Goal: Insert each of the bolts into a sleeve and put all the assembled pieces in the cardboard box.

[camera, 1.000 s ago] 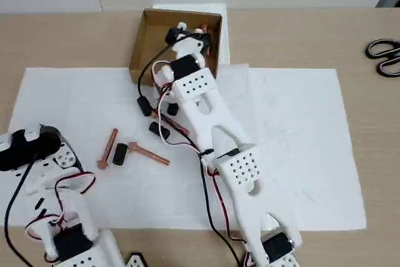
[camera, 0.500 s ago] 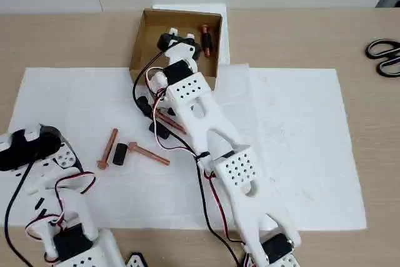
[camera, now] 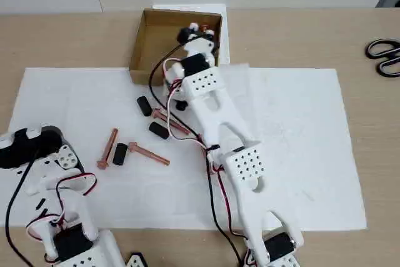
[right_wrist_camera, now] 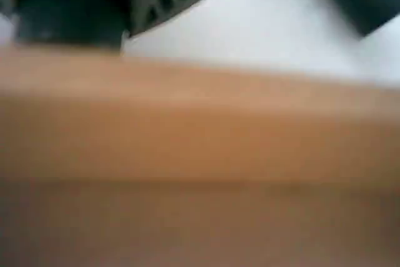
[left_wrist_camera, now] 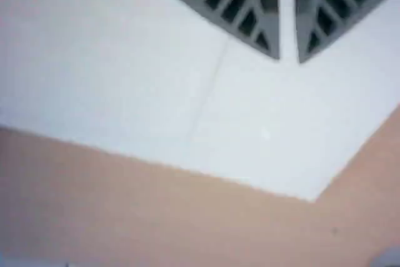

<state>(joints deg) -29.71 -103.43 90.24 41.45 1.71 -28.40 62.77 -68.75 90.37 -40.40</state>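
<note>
Presently, the right pincer hangs over the cardboard box; whether clenched or released, I cannot tell. Loose bolts and sleeves lie on paper short of it, outside the box.

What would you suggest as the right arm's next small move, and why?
Probably lift the right gripper clear of the cardboard box and swing it toward the nearest bolt: it hangs over the box, while three bolts and black sleeves lie loose on the white paper.
</note>
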